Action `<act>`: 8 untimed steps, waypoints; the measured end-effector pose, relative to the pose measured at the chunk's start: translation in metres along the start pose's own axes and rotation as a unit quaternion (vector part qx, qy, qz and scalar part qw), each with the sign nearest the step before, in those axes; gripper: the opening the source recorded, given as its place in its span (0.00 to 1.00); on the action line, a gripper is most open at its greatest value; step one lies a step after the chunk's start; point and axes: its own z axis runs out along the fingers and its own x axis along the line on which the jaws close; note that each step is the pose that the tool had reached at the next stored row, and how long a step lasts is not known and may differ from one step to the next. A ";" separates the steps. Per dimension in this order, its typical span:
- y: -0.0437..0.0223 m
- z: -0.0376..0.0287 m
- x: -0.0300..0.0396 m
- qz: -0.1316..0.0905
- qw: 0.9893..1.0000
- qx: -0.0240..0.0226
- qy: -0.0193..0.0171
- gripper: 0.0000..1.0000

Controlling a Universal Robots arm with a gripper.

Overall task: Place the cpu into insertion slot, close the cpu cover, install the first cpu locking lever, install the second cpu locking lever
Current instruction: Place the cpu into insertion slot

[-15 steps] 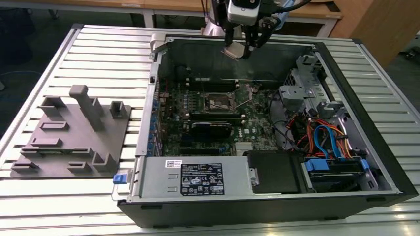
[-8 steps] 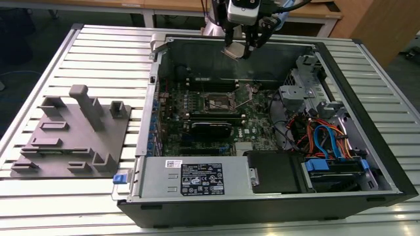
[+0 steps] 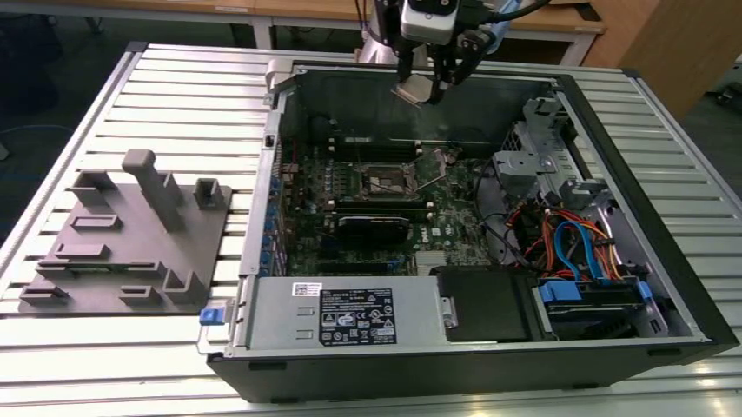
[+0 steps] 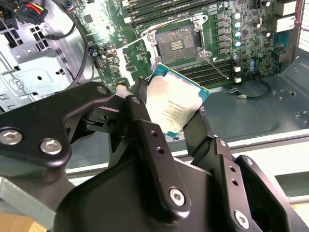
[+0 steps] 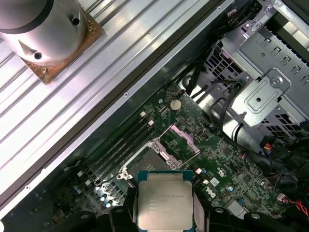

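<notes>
While it hangs above the insertion slot, the end effector points down, clamped on the cpu.

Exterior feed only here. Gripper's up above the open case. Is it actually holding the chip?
Observer: Yes. In both wrist views the gripper is clamped on two opposite edges of the chip, metal top facing the cameras.
Operator: Socket empty?
Observer: Empty. The second wrist view shows the socket with its dark contact field bare.
Operator: Cover out of the way?
Observer: In the first wrist view the cover is swung open beside the socket, with green board showing through its window.
</notes>
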 end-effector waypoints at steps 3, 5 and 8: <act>0.0000 0.0000 0.0000 0.018 1.000 0.000 -0.002 0.54; 0.0000 0.0001 0.0000 0.035 0.999 -0.001 -0.003 0.54; 0.0000 0.0000 0.0000 0.041 0.999 -0.001 -0.004 0.54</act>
